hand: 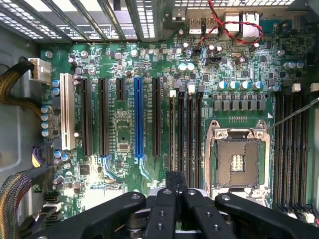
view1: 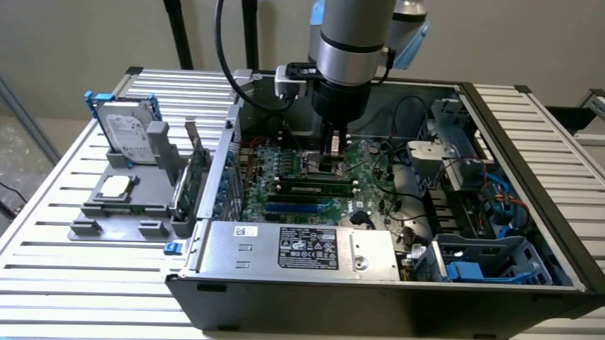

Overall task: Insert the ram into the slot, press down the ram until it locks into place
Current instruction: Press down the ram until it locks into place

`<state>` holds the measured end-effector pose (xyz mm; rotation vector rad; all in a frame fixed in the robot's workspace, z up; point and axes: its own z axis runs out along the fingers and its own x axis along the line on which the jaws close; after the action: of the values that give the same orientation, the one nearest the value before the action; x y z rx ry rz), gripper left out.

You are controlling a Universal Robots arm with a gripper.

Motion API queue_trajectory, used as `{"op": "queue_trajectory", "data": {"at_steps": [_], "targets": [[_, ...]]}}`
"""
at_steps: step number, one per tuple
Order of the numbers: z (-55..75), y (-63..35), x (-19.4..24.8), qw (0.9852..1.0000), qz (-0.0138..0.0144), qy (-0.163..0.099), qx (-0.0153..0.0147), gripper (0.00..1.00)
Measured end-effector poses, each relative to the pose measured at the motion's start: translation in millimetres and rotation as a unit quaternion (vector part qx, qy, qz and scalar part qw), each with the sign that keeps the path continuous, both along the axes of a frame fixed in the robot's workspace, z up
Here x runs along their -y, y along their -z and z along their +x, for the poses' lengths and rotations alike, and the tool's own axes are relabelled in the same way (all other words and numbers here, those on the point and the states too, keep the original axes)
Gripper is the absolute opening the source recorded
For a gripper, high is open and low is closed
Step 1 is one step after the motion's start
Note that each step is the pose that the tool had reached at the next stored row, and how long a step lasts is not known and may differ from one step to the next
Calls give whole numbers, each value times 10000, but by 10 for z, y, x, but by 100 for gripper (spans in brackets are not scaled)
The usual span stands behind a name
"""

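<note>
**Gripper poised over the ram in an open computer case**

Exterior view: the arm reaches down into the case (view1: pixel 529 212), which stands on the slatted desk (view1: pixel 57 283). The gripper (view1: pixel 331 159) hangs at the centre of the frame, just above the motherboard. The ram (view1: pixel 312 188), a green stick with dark chips, lies directly below the gripper in the frame. It stands on edge along the black slot (view1: pixel 312 195), just above the blue connector (view1: pixel 300 207). Its long axis runs from the exterior view's left to right, and the gripper is over its right half. Whether the end latches have closed cannot be told.

Wrist view: the gripper (hand: pixel 174 186) has its fingers (hand: pixel 166 211) drawn together, with nothing visibly clamped between them. Its tip is over one end of a bank of long black sockets (hand: pixel 185 134) beside the CPU socket (hand: pixel 238 159). By this reading, the ram is in the slot and contact with its top edge cannot be confirmed.
</note>
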<state>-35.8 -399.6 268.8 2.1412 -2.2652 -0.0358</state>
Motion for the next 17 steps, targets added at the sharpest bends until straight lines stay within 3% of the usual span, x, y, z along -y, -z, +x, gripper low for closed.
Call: {"op": "queue_trajectory", "data": {"at_steps": [5,9,13,17], "targets": [[0,0,0,9994,-1,336,0,11],[0,1,0,9979,-8,643,0,11],[0,2,0,9953,-14,966,0,11],[0,4,0,9917,-19,1286,0,11]]}}
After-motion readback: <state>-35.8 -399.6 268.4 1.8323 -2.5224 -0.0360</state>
